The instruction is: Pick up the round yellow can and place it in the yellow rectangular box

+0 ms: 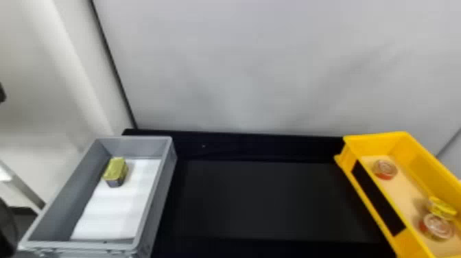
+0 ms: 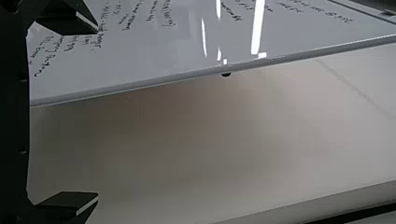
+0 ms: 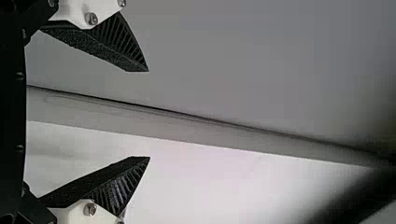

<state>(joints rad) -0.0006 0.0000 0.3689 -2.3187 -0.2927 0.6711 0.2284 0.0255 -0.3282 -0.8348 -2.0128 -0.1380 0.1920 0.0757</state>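
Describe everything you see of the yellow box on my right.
The yellow box is a rectangular, open-topped bin that looks like moulded plastic, with a black panel on its inward side. It sits upright on the black table, its near end cut off by the view. On its pale floor are two round red tins, one far, one near. A yellow can lies tilted close beside the near tin; whether they touch is unclear.

Inside the grey crate (image 1: pixel 157 199) there is one yellow-green tin (image 1: pixel 116 169), on a white sheet (image 1: pixel 111 212); a black table (image 1: pixel 267 199) is beside the crate.
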